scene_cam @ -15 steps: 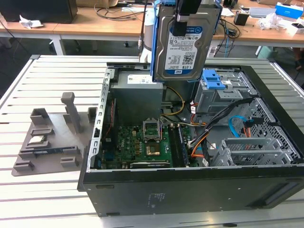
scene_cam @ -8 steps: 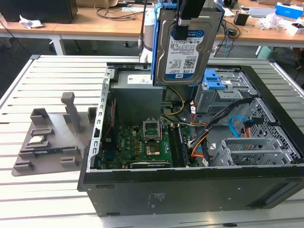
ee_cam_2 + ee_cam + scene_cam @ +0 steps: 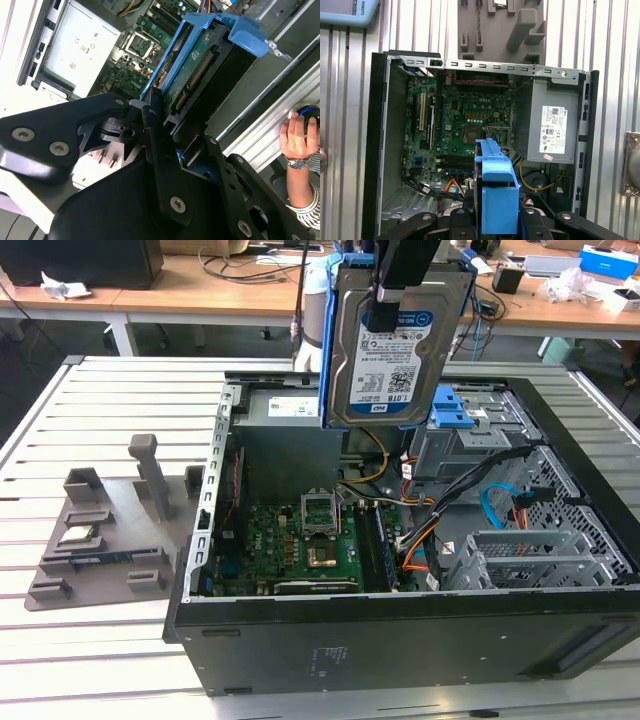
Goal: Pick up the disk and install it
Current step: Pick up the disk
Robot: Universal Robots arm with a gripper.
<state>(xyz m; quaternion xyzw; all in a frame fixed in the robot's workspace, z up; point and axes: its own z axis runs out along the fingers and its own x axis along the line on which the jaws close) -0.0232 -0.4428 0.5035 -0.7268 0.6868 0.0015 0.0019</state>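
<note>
In the exterior view the disk (image 3: 388, 350), a silver drive with a white-and-blue label in a bright blue bracket, hangs upright above the open computer case (image 3: 400, 640). My gripper (image 3: 392, 292) is shut on its upper edge. The second wrist view shows the disk (image 3: 192, 65) edge-on with its green circuit board, clamped between my black fingers (image 3: 150, 107). From the first wrist view, the blue bracket of the disk (image 3: 496, 192) sits between the fingers, high over the motherboard (image 3: 470, 120). The drive cage (image 3: 468, 418) with blue latches lies just below the disk, toward the exterior view's right.
A grey fixture tray (image 3: 110, 540) with a small silver chip (image 3: 78, 535) lies at the exterior view's left of the case. Inside the case are a power supply (image 3: 552, 130) and loose cables (image 3: 430, 530). A person's hand (image 3: 299, 140) rests on a mouse beside the table.
</note>
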